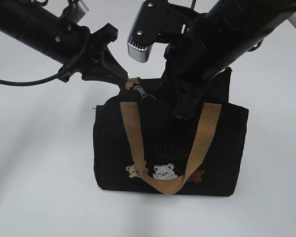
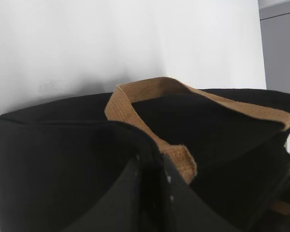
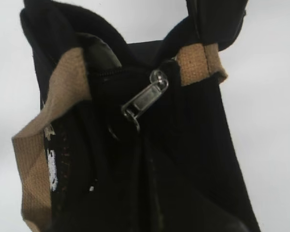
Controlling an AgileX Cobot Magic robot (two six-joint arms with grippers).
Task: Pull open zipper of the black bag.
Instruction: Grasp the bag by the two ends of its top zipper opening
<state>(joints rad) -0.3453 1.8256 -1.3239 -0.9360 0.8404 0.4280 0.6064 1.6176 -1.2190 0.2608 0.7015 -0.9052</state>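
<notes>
**Zipper pull not clearly in the right hand's grip**

The black bag [image 1: 170, 148] stands upright on the white counter [image 1: 34, 187], a little right of centre in the exterior view, its tan front handle [image 1: 133, 133] hanging down over the bears. The zipper [image 3: 144, 99] pull lies at the bag's top left corner in that view; in the right wrist view its silver tab sits at centre frame, tilted and dangling free of any finger.

The left hand [image 1: 119, 75] comes in from the upper left and is closed on the small tan loop [image 1: 133, 82] at that corner, pinning the bag's end. The right hand [image 1: 185, 111] reaches down from the upper right onto the bag's top. Its fingers are together, but dark fabric and the arm hide the tips, so whether they have caught cloth or nothing I cannot say; the tab, at least, looks uncaught.

The main risk is that a pull from here drags fabric instead of the slider, so the zipper stays put and the bag tips or slides. If the left hand's hold on the loop slips, the whole bag would follow the right arm.

The bag appears zipped, and nothing inside it can be seen.
</notes>
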